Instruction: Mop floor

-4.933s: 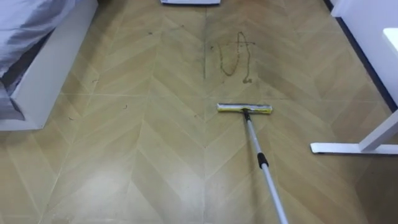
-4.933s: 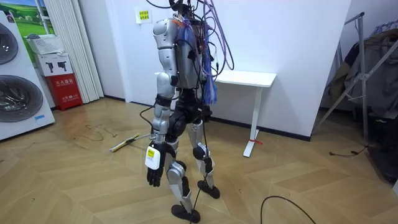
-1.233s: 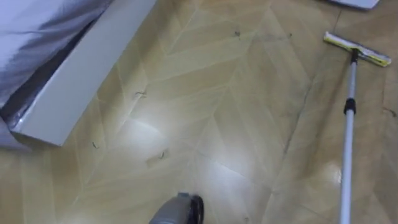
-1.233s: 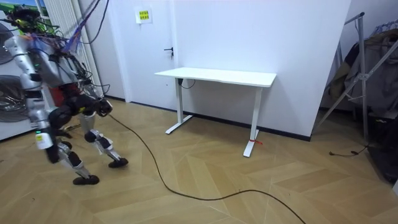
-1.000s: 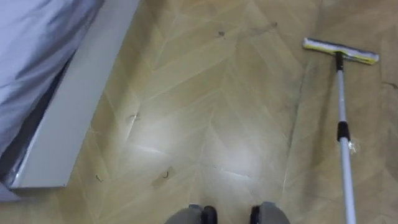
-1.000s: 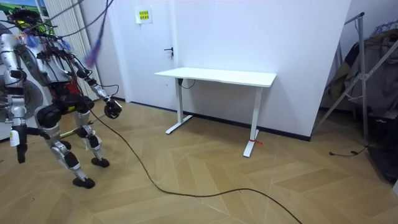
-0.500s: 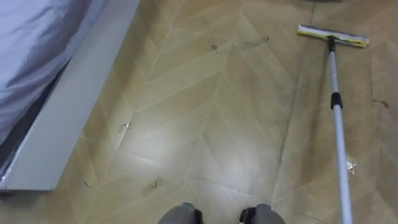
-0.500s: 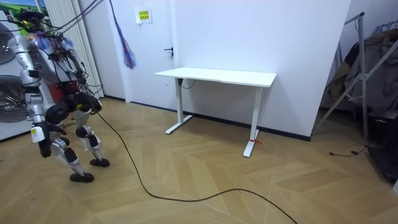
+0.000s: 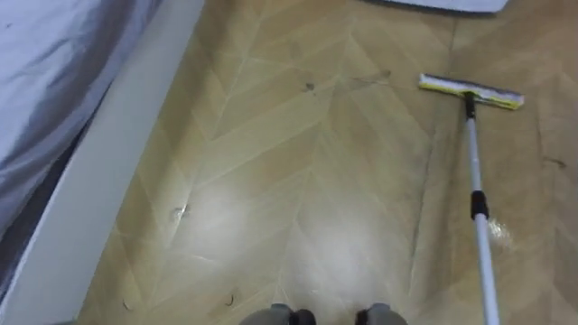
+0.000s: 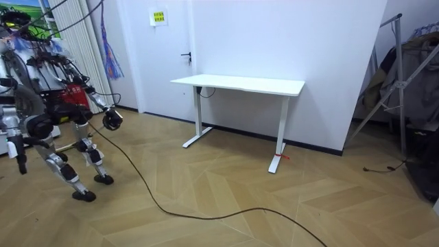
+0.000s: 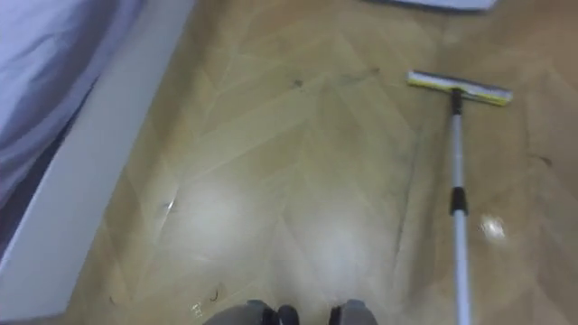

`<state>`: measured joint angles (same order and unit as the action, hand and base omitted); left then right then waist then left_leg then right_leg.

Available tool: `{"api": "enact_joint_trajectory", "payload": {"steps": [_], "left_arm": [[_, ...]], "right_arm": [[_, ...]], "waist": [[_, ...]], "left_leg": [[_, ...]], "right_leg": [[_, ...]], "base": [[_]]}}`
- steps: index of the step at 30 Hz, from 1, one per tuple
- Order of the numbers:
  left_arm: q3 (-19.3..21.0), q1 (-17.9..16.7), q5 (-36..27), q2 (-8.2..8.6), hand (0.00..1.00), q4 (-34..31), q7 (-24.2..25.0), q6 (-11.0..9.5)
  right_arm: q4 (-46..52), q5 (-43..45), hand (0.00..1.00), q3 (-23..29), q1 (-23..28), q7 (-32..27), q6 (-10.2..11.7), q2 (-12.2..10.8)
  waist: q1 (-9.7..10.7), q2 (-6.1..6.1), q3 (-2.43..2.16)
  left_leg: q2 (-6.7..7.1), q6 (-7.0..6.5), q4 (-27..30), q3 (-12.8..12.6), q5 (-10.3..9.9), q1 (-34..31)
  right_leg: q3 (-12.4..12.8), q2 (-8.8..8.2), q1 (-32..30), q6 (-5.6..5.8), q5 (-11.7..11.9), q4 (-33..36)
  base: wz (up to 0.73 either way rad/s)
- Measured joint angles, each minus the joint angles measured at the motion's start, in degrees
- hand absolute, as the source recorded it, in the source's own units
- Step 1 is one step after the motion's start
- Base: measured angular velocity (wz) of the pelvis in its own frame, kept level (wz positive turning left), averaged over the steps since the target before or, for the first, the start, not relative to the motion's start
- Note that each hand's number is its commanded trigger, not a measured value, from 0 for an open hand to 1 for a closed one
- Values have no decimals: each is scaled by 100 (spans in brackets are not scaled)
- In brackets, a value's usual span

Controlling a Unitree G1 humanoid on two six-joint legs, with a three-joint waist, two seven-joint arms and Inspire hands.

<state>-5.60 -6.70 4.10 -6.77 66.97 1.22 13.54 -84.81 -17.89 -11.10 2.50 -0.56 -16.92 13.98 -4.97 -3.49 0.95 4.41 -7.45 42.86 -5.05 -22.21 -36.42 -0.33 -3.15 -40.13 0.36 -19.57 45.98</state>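
Hands, room view: raised hand point(image 10: 112, 118) held out toward the room view's right at the end of a stretched arm; hanging hand point(image 10: 18, 163) low at the room view's left edge. Too small to tell which is left or right, or how the fingers are set. One holds the mop.

Robot stands bent forward at the room view's left, well apart from the white desk point(image 10: 240, 84).

Eye views: mop point(image 9: 473, 181) head rests on the wooden floor point(image 9: 298, 181), ahead and to the robot's right. Mop head point(image 9: 470, 91) points away from the robot, near a white base point(image 9: 442, 4) at the top edge. Pole runs back to the bottom edge. A bright reflection shows just beside the pole. White bed frame point(image 9: 99, 181) along the left, grey-lilac cloth point(image 9: 54, 63) over it. Small dark bits point(image 9: 310, 87) lie scattered on the boards.

Room view adds a clothes rack point(image 10: 391, 75) at the right with a dark bag point(image 10: 422, 116) beside it; its contents cannot be made out.
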Motion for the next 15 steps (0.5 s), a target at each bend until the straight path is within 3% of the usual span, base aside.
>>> {"api": "enact_joint_trajectory", "payload": {"steps": [2,4,5,7,9,11,12,14,15], "left_arm": [[1,41,-11,21,0,-9,-68,14],[-6,89,-93,20,0,-8,-80,14],[-33,86,-159,14,0,14,-80,20],[-142,62,-332,-21,0,51,-89,21],[-148,5,-465,-164,0,49,-102,26],[-156,-61,-462,-322,0,21,-122,33],[-150,-145,-453,-411,0,22,-139,34],[-129,-365,-454,-466,0,58,-142,38],[-130,-452,-448,-472,0,61,-133,40]], "right_arm": [[49,71,100,92,-53,-10,-64,-115],[4,70,100,127,-266,-10,-208,-134],[-20,98,100,195,-444,-47,-265,-90],[-89,157,100,305,-802,-130,-332,56],[-121,209,100,463,-1390,-177,-248,318],[8,206,100,497,-1734,-244,-137,468],[58,205,100,489,-1901,-246,-40,505],[183,232,100,495,-2195,-168,130,494],[270,204,100,502,-2193,-80,230,496]], "waist": [[182,-72,-25],[175,-46,-4],[172,3,14],[111,42,30],[37,151,80],[-83,216,62],[-224,304,55],[-275,362,70],[-263,371,27]], "left_leg": [[35,58,43,140,-50,12],[68,91,136,186,-102,-9],[137,104,224,235,-130,12],[142,142,464,236,-211,-23],[118,208,738,222,-255,-131],[23,227,1004,173,-253,-257],[-51,294,1185,155,-217,-322],[-176,470,1478,167,-115,-412],[-170,475,1315,215,-125,-378]], "right_leg": [[-192,-25,56,-53,-49,14],[-268,-77,26,-92,-155,145],[-326,-178,30,-109,-281,270],[-398,-290,35,-179,-505,510],[-492,-348,-10,-226,-677,769],[-481,-246,-45,-288,-743,878],[-468,-176,-50,-336,-739,898],[-447,-71,106,-391,-697,870],[-432,-49,214,-408,-730,847]], "base": [[9],[17],[34],[39],[47],[28],[-10],[-3],[43]]}}
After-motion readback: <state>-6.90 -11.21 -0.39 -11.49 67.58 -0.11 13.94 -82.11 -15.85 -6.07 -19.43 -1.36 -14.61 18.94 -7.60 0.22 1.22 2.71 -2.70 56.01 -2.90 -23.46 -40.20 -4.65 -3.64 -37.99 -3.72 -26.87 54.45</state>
